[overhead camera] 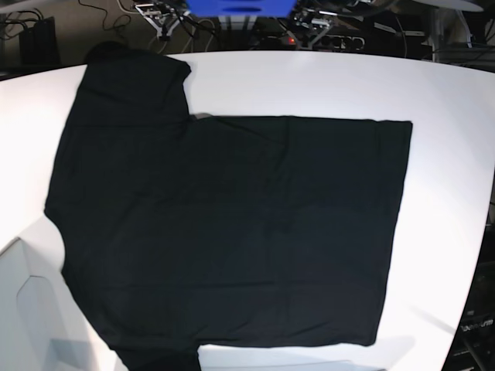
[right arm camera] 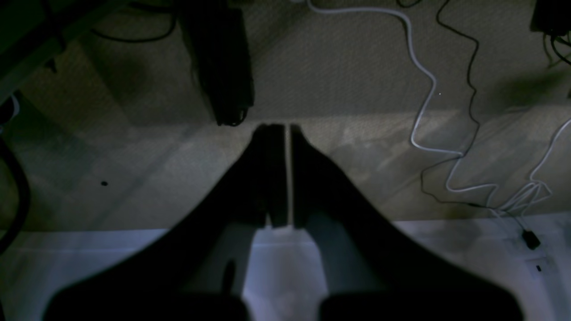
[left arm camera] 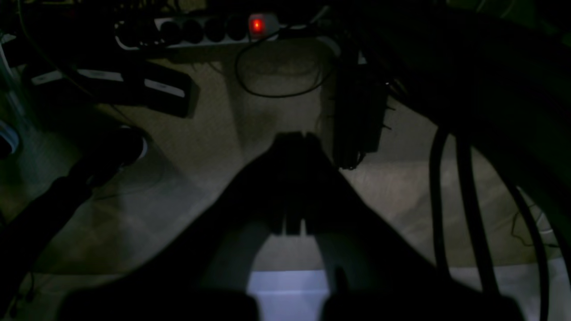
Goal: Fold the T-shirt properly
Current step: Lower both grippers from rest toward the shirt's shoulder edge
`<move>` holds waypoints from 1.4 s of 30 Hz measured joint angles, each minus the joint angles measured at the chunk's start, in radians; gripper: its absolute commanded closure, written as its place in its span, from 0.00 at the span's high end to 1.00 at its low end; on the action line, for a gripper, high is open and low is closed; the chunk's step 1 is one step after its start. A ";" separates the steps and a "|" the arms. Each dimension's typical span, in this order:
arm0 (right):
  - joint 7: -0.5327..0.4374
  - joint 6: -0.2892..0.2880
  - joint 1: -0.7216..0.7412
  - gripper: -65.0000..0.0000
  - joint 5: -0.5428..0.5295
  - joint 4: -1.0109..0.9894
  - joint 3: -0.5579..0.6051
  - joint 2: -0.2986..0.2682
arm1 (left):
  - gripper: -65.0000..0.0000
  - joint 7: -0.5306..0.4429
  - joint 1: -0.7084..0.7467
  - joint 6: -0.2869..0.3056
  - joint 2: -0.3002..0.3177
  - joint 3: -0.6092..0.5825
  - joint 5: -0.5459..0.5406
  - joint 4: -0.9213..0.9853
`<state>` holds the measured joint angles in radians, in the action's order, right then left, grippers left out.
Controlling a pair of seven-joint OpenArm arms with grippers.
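One T-shirt [overhead camera: 232, 232] flat on table [overhead camera: 325, 85]

The big plain black cloth T-shirt [overhead camera: 232, 232] shows no print. The smooth straight-edged desk [overhead camera: 448, 154] under it is white. The carpet floor [right arm camera: 334, 67] looks beige, maybe, in dim light. A power strip switch [left arm camera: 257, 25] glows red.

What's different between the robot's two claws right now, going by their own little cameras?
The left gripper has its jaws pressed fully together, while the right gripper shows a thin sliver of light between its jaws. The left gripper looks down at a power strip with a glowing red switch; the right gripper looks down at a loose white cable. Both are shut, empty, hanging over the floor past the table edge, away from the T-shirt.
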<state>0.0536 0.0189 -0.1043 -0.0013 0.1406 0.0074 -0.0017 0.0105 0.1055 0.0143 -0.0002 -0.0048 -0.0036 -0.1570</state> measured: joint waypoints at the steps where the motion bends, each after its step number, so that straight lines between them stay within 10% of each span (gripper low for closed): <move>1: 0.000 0.000 0.000 0.00 0.000 0.000 0.000 0.001 | 0.00 0.000 0.000 0.000 0.000 0.000 0.000 0.000; 29: -0.006 0.000 -0.011 0.00 0.000 0.006 -0.001 0.002 | 0.00 0.000 0.016 -0.001 0.000 0.000 0.000 -0.002; 42: 0.014 -0.004 -0.368 0.00 0.000 0.487 -0.001 0.011 | 0.00 0.008 0.324 -0.016 0.102 0.004 -0.005 -0.396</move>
<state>0.0677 0.0147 -0.4721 -0.0010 0.6277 0.0067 0.0090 0.0185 0.4297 -0.0013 0.1020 -0.0006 -0.0082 -0.5533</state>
